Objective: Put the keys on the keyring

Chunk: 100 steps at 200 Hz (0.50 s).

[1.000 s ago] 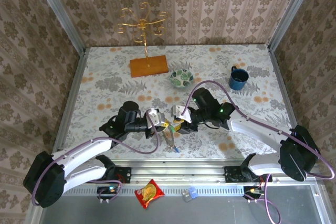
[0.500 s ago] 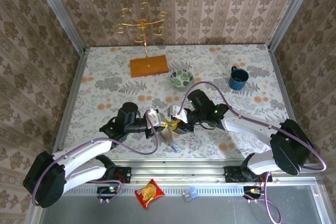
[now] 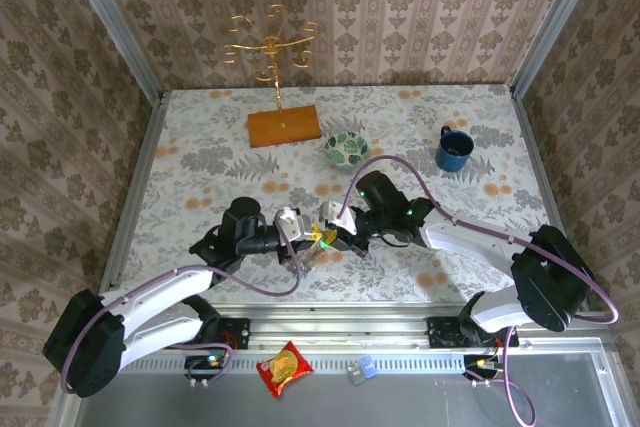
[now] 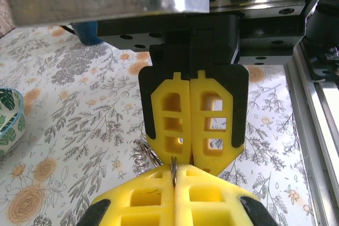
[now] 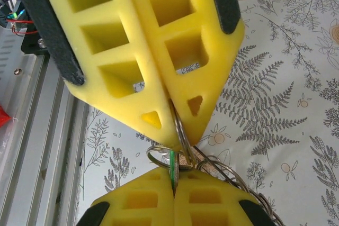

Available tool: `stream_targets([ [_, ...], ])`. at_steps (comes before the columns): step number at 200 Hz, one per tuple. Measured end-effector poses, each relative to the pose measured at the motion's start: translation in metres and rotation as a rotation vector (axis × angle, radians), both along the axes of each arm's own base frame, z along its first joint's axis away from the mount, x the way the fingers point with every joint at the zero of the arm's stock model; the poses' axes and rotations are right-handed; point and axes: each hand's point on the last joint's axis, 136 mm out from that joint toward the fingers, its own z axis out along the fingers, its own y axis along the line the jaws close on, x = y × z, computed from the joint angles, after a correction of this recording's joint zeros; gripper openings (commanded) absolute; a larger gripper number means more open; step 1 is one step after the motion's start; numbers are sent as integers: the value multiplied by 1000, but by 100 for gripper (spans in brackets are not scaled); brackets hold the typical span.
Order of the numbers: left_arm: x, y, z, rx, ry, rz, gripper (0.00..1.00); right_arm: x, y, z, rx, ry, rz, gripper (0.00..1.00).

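Seen from above, the left arm (image 3: 150, 292) rises from the lower left of the frame and the right arm (image 3: 480, 237) from the lower right, both reaching inward and low so that their wrists meet just below the centre. The left gripper (image 3: 312, 239) and the right gripper (image 3: 331, 236) stand tip to tip there, almost touching. In the left wrist view the left yellow fingers (image 4: 148, 197) at the bottom edge are pressed flat together, and the right fingers (image 4: 169, 120) opposite them, pointing down from the centre, are likewise closed.
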Motion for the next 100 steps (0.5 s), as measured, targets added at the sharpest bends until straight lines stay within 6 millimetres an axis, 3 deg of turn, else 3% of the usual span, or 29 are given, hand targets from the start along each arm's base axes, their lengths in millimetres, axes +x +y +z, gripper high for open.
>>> stream_targets([
  [33,0,0,-1,-18,10,9,0,1,2,-13,-29,19,0,0],
  [100,3,1,-1,-34,-7,39,0,3,3,-10,-22,7,-7,0],
])
